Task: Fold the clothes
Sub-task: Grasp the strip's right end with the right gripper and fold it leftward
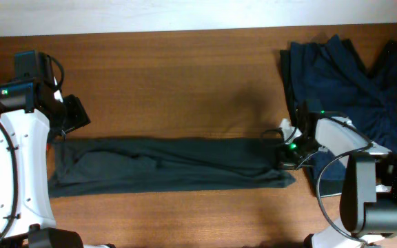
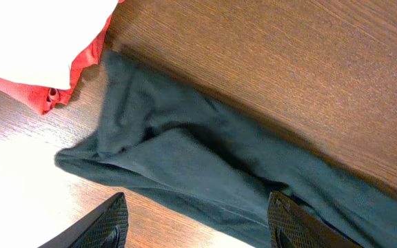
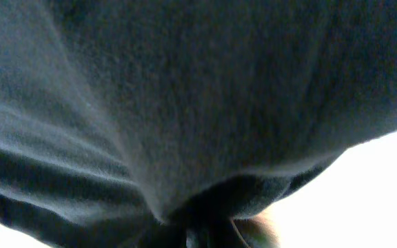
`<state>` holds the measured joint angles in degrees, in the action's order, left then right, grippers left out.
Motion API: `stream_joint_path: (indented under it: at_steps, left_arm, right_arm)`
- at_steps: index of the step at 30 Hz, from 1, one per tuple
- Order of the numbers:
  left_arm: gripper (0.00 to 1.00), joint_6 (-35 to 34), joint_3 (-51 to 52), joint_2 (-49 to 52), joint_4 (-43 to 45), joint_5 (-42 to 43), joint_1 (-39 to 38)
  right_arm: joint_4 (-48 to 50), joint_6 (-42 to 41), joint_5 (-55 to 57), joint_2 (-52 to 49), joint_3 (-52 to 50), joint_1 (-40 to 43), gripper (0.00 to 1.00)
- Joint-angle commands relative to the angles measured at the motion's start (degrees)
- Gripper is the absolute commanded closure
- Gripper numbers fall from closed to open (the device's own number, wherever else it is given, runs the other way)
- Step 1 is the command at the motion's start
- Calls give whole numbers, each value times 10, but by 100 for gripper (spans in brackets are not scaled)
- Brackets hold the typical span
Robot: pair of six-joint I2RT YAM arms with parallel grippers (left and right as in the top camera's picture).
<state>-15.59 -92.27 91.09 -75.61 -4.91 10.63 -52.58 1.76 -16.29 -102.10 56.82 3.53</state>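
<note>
Two arms stand at the table [image 1: 185, 69], one at each end of the T-shirt [image 1: 171, 165].

**T-shirt.** The dark garment lies flat as one long, narrow band across the front middle of the table, running left to right. No lettering shows on the upper face. Its left end lies under the left arm [image 1: 19, 158]. Its right end reaches the right gripper [image 1: 284, 153].

**Left arm.** The white link rises from the near left corner toward the back of the table. The black wrist at its top turns inward toward the centre. The left gripper [image 2: 198, 231] hangs above the band's left end, clear of the cloth. Its fingers [image 2: 109, 224] are spread wide, with nothing between them. In the left wrist view the shirt's end corner lies just beside a red cloth [image 2: 74, 76], which has a white cloth [image 2: 33, 34] on top of it.

**Right arm.** The right arm [image 1: 340, 134] arches from its base at the near right corner and points leftward, low over the table. The right gripper sits on the band's right end. In the right wrist view dark fabric fills the frame and gathers into a tight pucker at the fingers, which are closed on it.

**Surroundings.** A wrinkled navy garment [image 1: 350, 76] lies at the far right, behind the right arm.
</note>
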Motion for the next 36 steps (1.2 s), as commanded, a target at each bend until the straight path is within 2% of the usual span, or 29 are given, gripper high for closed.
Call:
stream_joint_path:
  at_steps: [1, 6, 11, 18, 24, 29, 36]
  left_arm:
    - [36, 7, -6, -7, -1, 2, 2]
    - [36, 7, -6, -7, -1, 2, 2]
    - [36, 7, -6, -7, -1, 2, 2]
    - [36, 7, -6, -7, -1, 10, 2]
    - [35, 7, -6, -7, -3, 10, 2]
    - [35, 7, -6, -7, -5, 10, 2]
    - [35, 7, -6, -7, -5, 10, 2]
  right_arm:
    - [-51, -31, 76, -5, 81, 40, 96]
    - [-152, -31, 92, -5, 203, 34, 96]
    - [-180, -55, 90, -5, 221, -43, 96]
    - [-117, -133, 90, -5, 221, -212, 96]
    - [-68, -158, 90, -14, 221, -321, 96]
    - [-47, -179, 88, -38, 221, -364, 96]
    - [-14, -188, 42, -42, 221, -377, 96]
